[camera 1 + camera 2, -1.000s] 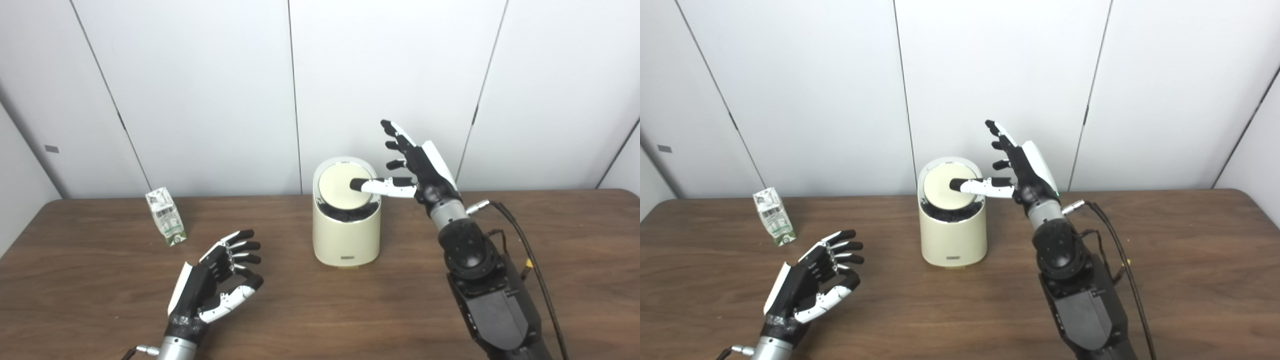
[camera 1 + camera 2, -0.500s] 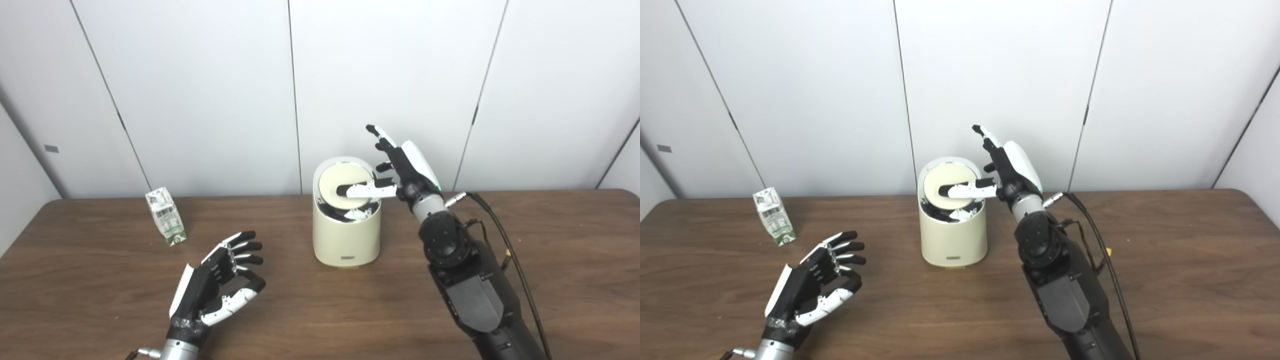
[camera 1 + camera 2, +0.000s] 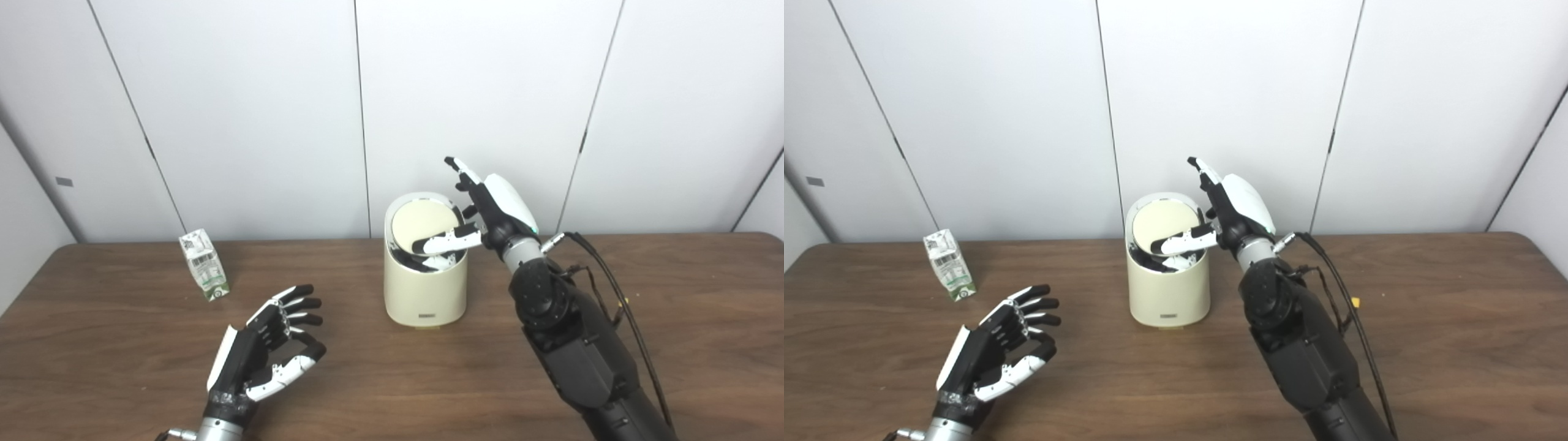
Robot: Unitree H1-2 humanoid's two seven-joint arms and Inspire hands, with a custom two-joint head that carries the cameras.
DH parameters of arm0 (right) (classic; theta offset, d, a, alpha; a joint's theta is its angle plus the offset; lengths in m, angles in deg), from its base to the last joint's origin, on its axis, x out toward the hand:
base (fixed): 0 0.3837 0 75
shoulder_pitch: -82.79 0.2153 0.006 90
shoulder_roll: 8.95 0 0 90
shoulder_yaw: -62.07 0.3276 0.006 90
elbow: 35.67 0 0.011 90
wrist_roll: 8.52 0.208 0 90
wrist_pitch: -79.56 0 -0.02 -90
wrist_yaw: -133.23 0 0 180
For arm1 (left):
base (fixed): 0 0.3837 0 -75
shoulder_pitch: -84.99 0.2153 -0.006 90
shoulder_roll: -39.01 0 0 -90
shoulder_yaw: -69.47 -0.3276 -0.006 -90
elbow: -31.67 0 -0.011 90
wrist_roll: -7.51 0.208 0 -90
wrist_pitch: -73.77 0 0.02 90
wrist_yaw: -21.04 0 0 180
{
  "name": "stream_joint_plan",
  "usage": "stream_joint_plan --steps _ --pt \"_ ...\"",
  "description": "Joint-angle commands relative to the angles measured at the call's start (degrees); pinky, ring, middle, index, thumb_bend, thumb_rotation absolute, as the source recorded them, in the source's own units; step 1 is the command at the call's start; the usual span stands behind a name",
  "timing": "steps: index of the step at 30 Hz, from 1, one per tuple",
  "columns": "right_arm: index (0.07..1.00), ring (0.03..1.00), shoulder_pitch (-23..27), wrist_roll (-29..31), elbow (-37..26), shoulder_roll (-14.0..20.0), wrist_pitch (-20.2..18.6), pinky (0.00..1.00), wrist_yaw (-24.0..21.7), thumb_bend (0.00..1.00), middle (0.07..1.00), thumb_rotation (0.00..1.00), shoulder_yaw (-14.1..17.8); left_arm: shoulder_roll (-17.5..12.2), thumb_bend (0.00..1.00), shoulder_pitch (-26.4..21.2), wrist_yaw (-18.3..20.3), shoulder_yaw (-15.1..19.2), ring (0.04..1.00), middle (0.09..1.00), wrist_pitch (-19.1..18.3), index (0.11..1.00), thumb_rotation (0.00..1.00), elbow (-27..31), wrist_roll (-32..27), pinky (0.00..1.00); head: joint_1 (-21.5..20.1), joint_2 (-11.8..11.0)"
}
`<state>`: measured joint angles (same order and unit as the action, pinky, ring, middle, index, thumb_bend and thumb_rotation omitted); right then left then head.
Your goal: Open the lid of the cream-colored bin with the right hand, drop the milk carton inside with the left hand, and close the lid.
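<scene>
The cream-colored bin stands mid-counter, its round lid still closed, with a glossy dark band at the front. The right hand, fingers spread and gripping nothing, holds its thumb over the lid's front edge. The left hand hovers open near the front edge. The milk carton stands upright, well left of the bin, nothing between them.

I see a dark brown wooden table with a visible grain filling the lower part of both views, its far edge against the white wall panels. A cream-colored bin stands on it near the middle, toward the back. A small milk carton stands well to the left of it, tilted slightly, near the far edge
</scene>
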<state>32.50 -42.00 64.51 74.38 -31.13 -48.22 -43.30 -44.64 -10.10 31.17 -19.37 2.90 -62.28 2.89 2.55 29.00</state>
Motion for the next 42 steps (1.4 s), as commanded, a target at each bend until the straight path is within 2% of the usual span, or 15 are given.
stream_joint_plan --steps 1,6,12,19,24,28,35,39,42 --pt "0.959 0.901 2.6 -1.9 -1.4 0.6 -1.1 0.67 0.0 0.91 0.97 0.24 -0.2 -0.3 0.7 -1.1 -0.1 0.0 0.678 0.76 0.8 0.842 0.3 2.0 -0.1 0.54 0.0 0.1" --pt "0.95 0.889 2.6 -3.8 -1.0 1.1 -3.4 0.66 -1.0 0.86 0.966 0.17 -1.4 -0.3 0.7 -0.9 -0.2 -0.1 0.672 0.754 0.5 0.838 0.31 2.6 0.2 0.53 0.3 0.6" --pt "0.938 0.865 2.0 -5.5 -1.0 1.3 -6.0 0.64 -2.9 0.82 0.965 0.13 -2.3 -0.4 0.7 -0.8 -0.3 -0.1 0.673 0.756 0.3 0.839 0.31 2.7 0.3 0.54 0.6 0.9" --pt "0.93 0.836 1.3 -11.6 0.0 -0.8 -6.2 0.61 -8.5 0.77 0.972 0.04 0.3 -0.5 0.7 -1.0 0.1 -0.1 0.677 0.757 0.3 0.837 0.3 2.6 -0.3 0.54 0.6 0.7" --pt "0.928 0.836 0.6 -11.1 -0.8 -1.8 -6.2 0.61 -9.2 0.77 0.971 0.1 2.0 -0.5 0.7 -0.9 -0.1 0.0 0.676 0.759 0.2 0.839 0.3 2.4 -0.2 0.54 0.5 0.6" --pt "0.924 0.851 0.0 -9.1 -2.7 -1.7 -5.9 0.61 -8.0 0.77 0.966 0.14 2.5 -0.6 0.71 -1.0 0.0 0.0 0.675 0.757 0.4 0.837 0.3 2.1 -0.3 0.54 0.4 0.3" --pt "0.913 0.839 -1.0 -4.2 -7.0 -1.5 -4.9 0.59 -6.0 0.71 0.953 0.21 5.4 -0.7 0.7 -1.2 -0.1 0.0 0.674 0.759 0.3 0.84 0.3 1.9 0.0 0.54 0.2 0.0" --pt "0.907 0.854 -2.2 -1.7 -9.7 -0.5 -3.4 0.65 -5.4 0.68 0.949 0.21 7.1 -0.7 0.7 -1.4 0.0 -0.1 0.674 0.758 0.6 0.842 0.3 1.5 0.0 0.54 0.2 -0.2" --pt "0.906 0.842 -3.1 -0.1 -11.1 0.2 -2.7 0.64 -5.1 0.67 0.929 0.21 8.0 -0.6 0.7 -1.4 0.1 -0.1 0.675 0.759 0.8 0.842 0.3 1.2 -0.4 0.54 0.2 -0.3"
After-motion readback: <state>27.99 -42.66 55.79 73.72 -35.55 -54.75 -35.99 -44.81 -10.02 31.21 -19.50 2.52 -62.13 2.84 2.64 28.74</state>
